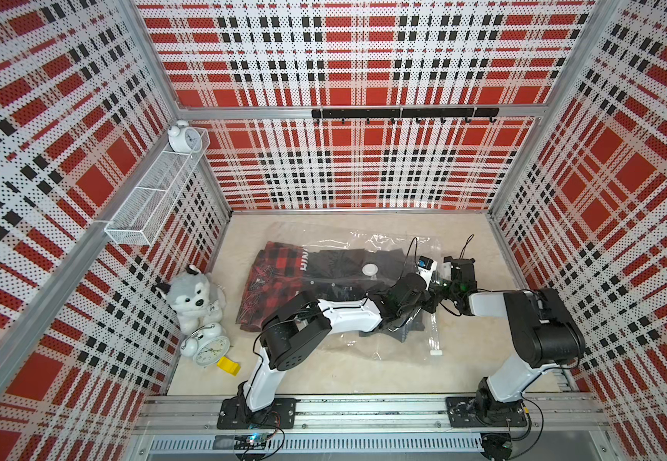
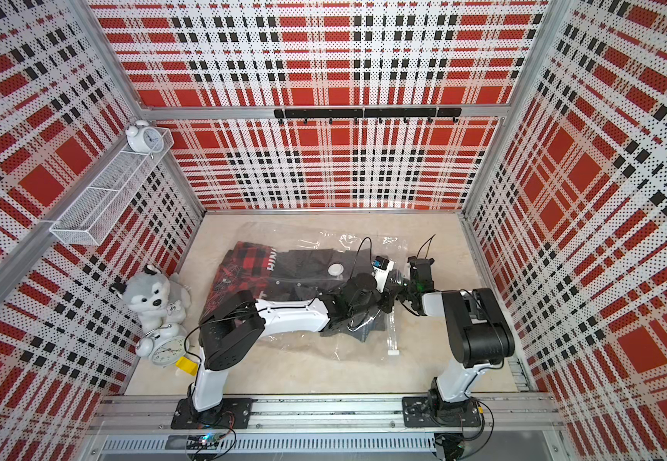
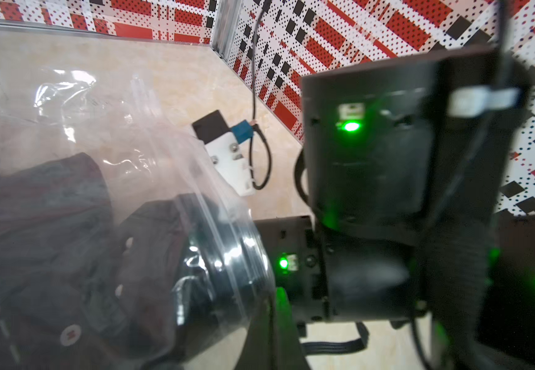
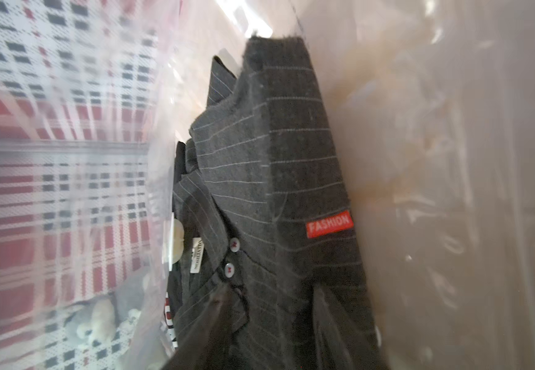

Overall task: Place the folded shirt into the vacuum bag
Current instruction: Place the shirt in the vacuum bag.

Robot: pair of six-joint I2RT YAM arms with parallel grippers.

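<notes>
Toward the right of the table (image 1: 323,379), the left gripper (image 1: 427,304) is pressed shut; what it pinches cannot be told. Just beyond, the right gripper (image 4: 269,304) reaches into the vacuum bag (image 1: 383,239), jaws spread over the dark striped shirt (image 4: 291,144) lying inside.

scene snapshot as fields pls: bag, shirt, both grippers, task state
vacuum bag: clear, lying down, mouth raised at the arms' side
valve: white, on the top face
grey striped shirt: folded, inside the bag, red FASHION tag showing
left gripper: shut, apparently pinching the mouth edge
right gripper: inside the bag, fingers apart over the shirt
task state: shirt looks in; arms not yet withdrawn
</notes>
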